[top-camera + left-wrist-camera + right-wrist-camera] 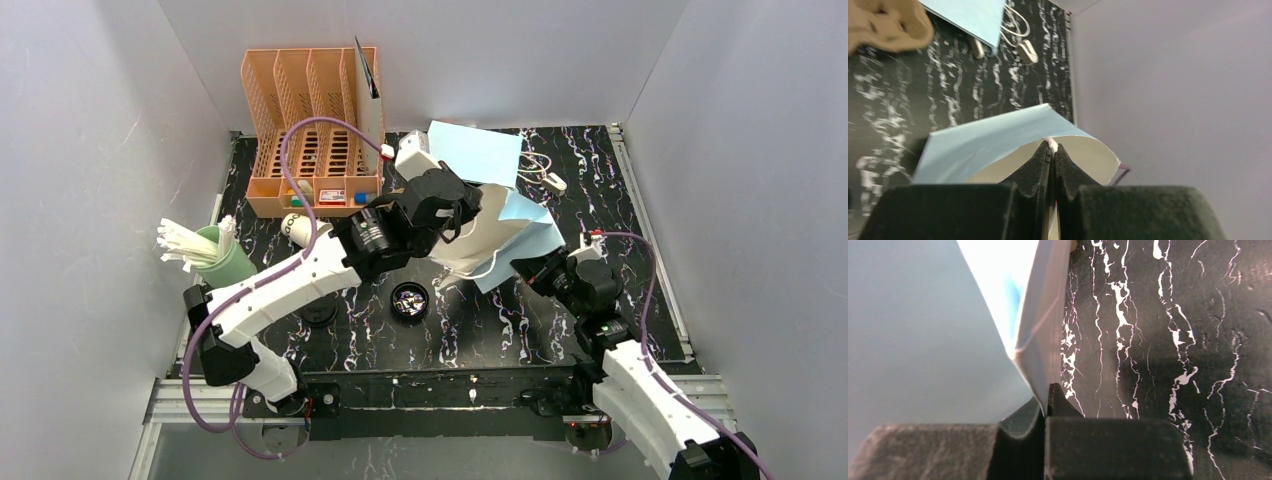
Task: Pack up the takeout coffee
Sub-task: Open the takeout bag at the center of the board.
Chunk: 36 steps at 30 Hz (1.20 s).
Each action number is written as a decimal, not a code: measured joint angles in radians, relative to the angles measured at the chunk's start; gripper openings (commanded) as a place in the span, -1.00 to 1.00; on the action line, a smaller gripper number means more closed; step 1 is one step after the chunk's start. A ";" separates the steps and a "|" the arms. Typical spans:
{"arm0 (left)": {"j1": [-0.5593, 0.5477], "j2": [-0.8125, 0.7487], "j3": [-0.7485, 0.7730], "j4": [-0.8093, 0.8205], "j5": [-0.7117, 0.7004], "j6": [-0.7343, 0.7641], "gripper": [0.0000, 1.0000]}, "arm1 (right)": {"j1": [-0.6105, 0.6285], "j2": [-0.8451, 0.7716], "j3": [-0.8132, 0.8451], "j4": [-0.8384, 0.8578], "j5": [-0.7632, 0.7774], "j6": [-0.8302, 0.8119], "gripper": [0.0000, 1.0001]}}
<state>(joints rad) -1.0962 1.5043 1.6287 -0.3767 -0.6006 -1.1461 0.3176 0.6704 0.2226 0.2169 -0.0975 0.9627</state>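
- While both my claws are pinched on the light-blue bag, I judge the step in hand to be opening its mouth, not yet loading it.
- My left claw is clenched on the bag's upper rim. A sliver of white shows between the tips, and I cannot tell whether it is the handle cord.
- My right claw is clamped tight on the bag's lower blue edge, low over the table.
- The takeout coffee is outside the bag. It shows as a pale cup by the organizer, to the bag's left, apart from it. A dark round shape lies to the bag's left, half under my left arm.
- Next, I think, the two rims must be drawn apart until the mouth gapes. Then one claw has to let go to fetch a cup, and the bag may slump shut.
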 measured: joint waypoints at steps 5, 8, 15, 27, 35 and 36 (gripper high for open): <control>0.009 -0.015 0.051 -0.098 -0.048 0.180 -1.00 | 0.005 -0.055 0.000 -0.053 0.009 -0.057 -0.95; 0.017 -0.008 0.100 -0.185 -0.048 0.264 -1.00 | 0.006 -0.053 0.000 -0.059 0.005 -0.084 -0.97; 0.021 -0.005 0.146 -0.305 -0.046 0.420 -1.00 | 0.008 0.023 0.037 -0.090 0.008 -0.147 -0.97; 0.028 -0.134 -0.066 -0.229 0.077 0.702 0.43 | 0.004 0.103 0.156 -0.224 -0.112 -0.340 -0.97; 0.030 -0.297 -0.251 -0.125 0.151 0.846 0.79 | 0.005 0.113 0.205 -0.282 -0.180 -0.412 -0.97; 0.031 -0.302 -0.254 -0.120 0.161 0.859 0.84 | 0.004 0.113 0.205 -0.286 -0.187 -0.417 -0.97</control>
<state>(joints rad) -1.0657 1.2022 1.3750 -0.4969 -0.4393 -0.2874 0.3218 0.7830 0.4274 -0.0689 -0.2844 0.5457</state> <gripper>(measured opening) 0.864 0.052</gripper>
